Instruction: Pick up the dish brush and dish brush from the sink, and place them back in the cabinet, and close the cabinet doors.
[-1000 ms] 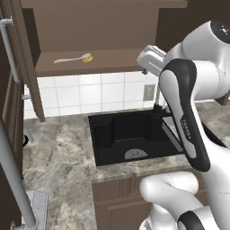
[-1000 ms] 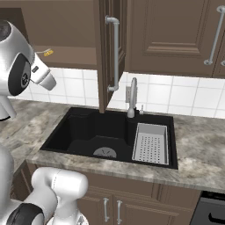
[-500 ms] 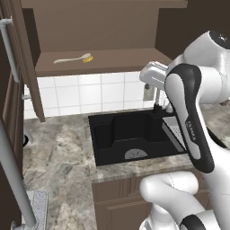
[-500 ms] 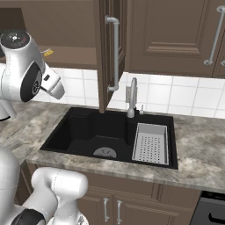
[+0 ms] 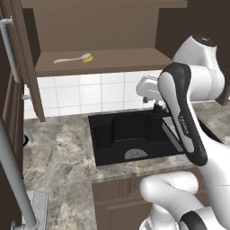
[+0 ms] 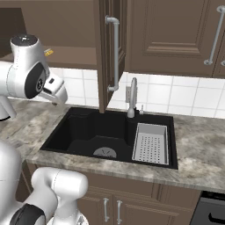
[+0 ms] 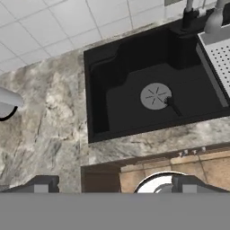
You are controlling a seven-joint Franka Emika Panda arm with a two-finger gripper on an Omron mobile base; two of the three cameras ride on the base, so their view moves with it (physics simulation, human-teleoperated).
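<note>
Jaws wide apart, nothing between them; gripper (image 7: 117, 185) aimed down at the basin from above the counter's (image 5: 58, 148) front edge.

Cabinet (image 5: 103, 63): open, both doors (image 6: 105, 52) swung out, not yet closed.

Arm: over the last second, moved slightly lower, still well above the sink (image 7: 112, 67), hand pointed downward. Read as the return leg after a drop-off, now lining up for the second pick.

Sink: strainer basket (image 6: 150, 143) at the faucet (image 6: 132, 96) end, round drain (image 7: 155, 96) mid-floor.

White-handled brush (image 5: 72, 59): flat on the cabinet shelf, yellow head toward the right, same spot as a second ago. First half of the task judged done.

Black brush (image 7: 174, 108): on the basin floor, one end touching the drain's rim, handle angled away toward the near wall. Dark on dark, outline faint; hard to tell which end carries the bristles.

Remaining, by judgement: descend into the basin, grasp the black handle, carry to the shelf, shut both doors.
</note>
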